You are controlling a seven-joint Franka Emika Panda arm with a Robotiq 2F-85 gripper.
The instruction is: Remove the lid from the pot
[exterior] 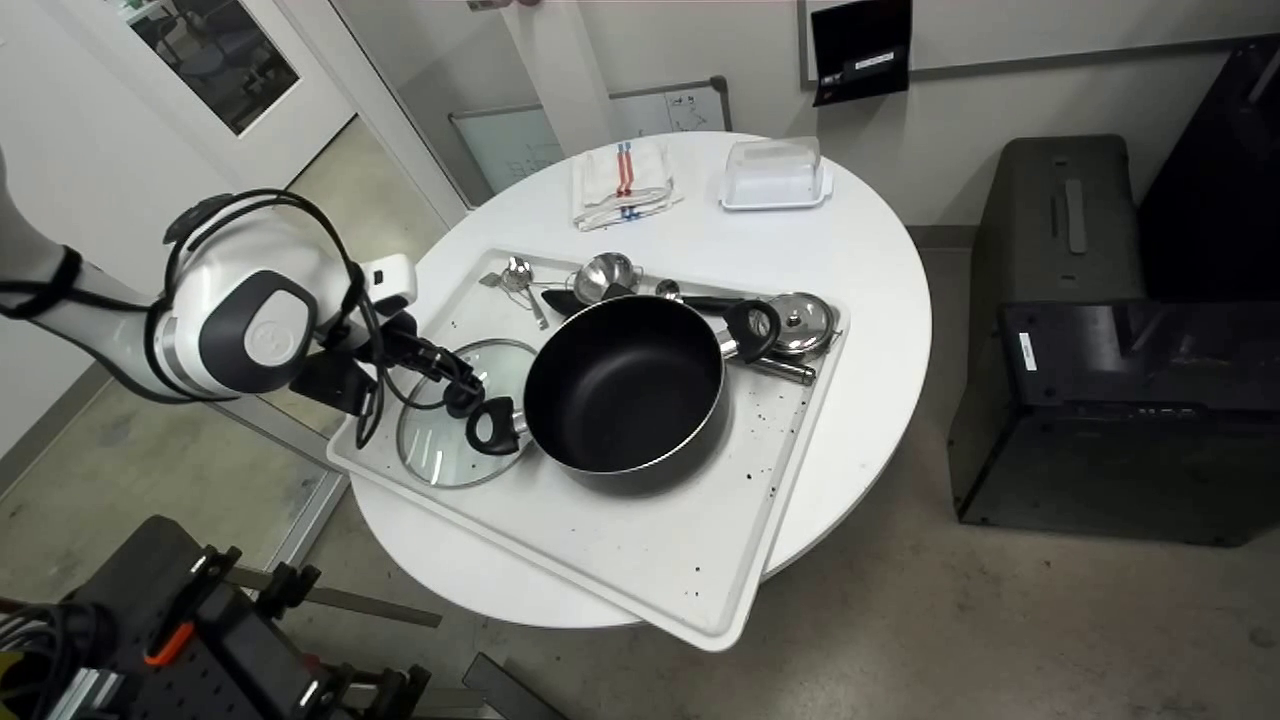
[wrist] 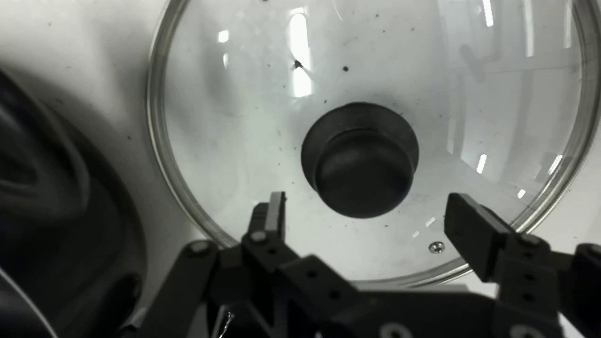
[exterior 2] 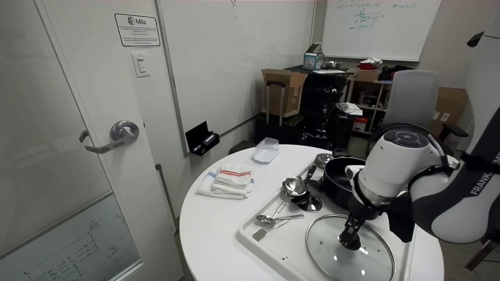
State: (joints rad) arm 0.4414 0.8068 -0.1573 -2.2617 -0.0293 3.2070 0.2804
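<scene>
The round glass lid with a metal rim lies on the white tray beside the pot, not on it. It also shows in an exterior view and fills much of the wrist view. Its dark knob stands at its centre. The black pot stands uncovered on the tray and shows in part at the left of the wrist view. My gripper is open above the lid, its fingertips apart to either side of the knob. In an exterior view the gripper is right at the knob; contact cannot be told.
The tray overhangs the round white table. Small metal utensils, a metal strainer and a small lidded metal pan lie behind the pot. Folded towels and a clear-covered dish stand at the table's back.
</scene>
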